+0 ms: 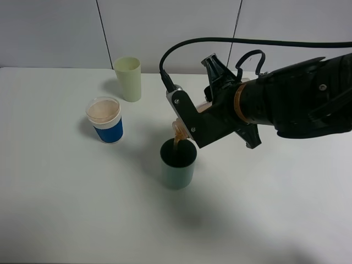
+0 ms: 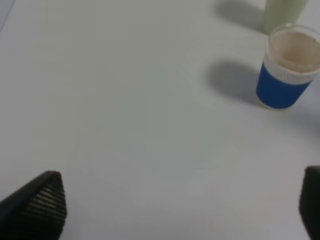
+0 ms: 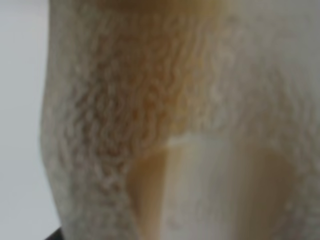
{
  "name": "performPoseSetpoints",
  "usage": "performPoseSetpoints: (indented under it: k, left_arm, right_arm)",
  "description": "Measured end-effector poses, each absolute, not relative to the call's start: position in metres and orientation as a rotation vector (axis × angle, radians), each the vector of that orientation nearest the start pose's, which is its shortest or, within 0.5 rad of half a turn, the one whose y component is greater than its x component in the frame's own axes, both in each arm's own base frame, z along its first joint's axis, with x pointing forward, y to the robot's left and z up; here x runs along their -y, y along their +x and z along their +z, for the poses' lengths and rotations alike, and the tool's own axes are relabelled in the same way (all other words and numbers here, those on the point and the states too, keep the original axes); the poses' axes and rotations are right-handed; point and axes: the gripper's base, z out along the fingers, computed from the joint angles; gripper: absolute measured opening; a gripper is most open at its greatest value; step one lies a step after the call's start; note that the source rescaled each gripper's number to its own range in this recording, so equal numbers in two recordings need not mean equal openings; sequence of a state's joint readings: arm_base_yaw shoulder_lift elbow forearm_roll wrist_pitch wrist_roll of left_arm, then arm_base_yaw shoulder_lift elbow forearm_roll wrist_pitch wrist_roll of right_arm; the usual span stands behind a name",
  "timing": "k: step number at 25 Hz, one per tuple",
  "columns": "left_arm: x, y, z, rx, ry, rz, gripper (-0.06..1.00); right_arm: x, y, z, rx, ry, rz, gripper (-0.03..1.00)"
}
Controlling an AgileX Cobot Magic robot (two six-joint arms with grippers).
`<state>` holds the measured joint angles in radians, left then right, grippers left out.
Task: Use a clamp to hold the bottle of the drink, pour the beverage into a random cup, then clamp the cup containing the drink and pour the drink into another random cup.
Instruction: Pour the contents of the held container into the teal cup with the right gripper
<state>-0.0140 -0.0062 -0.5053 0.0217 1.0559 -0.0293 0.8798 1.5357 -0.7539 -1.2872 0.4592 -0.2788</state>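
White tabletop (image 1: 55, 209) is being backed by grey wall panels (image 1: 55, 33); the mostly hidden bottle (image 1: 178, 130) is being clenched by the right clamp (image 1: 190, 129), the left gripper (image 2: 180, 205) being held spread.

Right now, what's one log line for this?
step: pouring | right fingers: shut on small translucent plastic bottle | into: teal plastic tumbler | left fingers: open

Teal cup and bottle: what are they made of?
The teal cup looks like plastic, dull and matte, with no shine. The bottle seems to be thin see-through plastic: the brown drink shows through its wall.
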Motion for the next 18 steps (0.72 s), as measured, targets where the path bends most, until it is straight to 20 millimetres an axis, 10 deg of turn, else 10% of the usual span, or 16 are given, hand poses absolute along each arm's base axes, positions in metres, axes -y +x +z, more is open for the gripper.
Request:
performPoseSetpoints:
  k: [18]
  left_arm:
    - [-0.0018, -0.0063, 0.2791, -2.028, -0.017, -0.001, 0.78]
  right_arm:
    - [-0.2011, 0.2167, 0.2043, -0.979, -2.238, -0.867, 0.04]
